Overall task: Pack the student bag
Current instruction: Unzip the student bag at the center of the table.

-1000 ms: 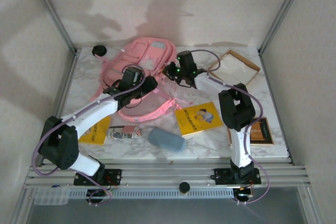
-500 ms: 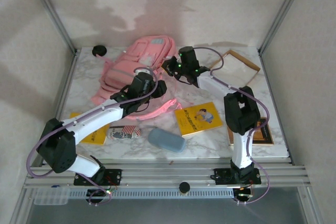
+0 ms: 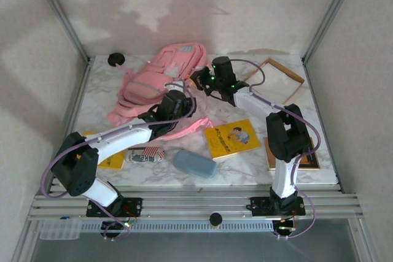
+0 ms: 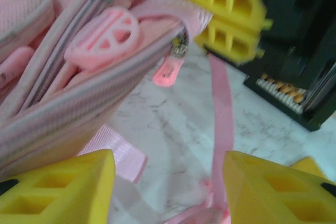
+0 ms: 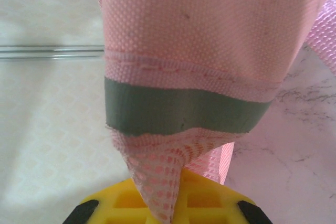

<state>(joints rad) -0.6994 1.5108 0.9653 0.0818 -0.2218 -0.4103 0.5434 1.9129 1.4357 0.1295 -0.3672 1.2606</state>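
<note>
While the student bag (image 3: 161,73) lies slumped in the upper middle of the top view, nothing seems to have gone into it yet. A yellow book (image 3: 232,140), a blue-grey case (image 3: 194,164), a patterned pouch (image 3: 145,154) and a brown book (image 3: 305,153) all lie on the marble table (image 3: 258,167) across the lower half of the frame. A cardboard box (image 3: 277,80) sits at upper right. The left gripper (image 3: 177,105) is at the bag's lower right edge, and the right gripper (image 3: 202,81) is just above it at the bag's right side.

In the left wrist view, the left gripper (image 4: 168,182) is released, its yellow fingers (image 4: 58,187) apart at the bottom corners with nothing clamped. The bag's zip mouth (image 4: 105,45) gapes at upper left, and a pink strap (image 4: 223,103) trails over the marble.

In the right wrist view, the right gripper (image 5: 168,203) is clenched on a fold of the bag's pink mesh (image 5: 157,182) at bottom centre. I judge this to be the opening stage: the mouth is held, and all the packing is left to do.
</note>
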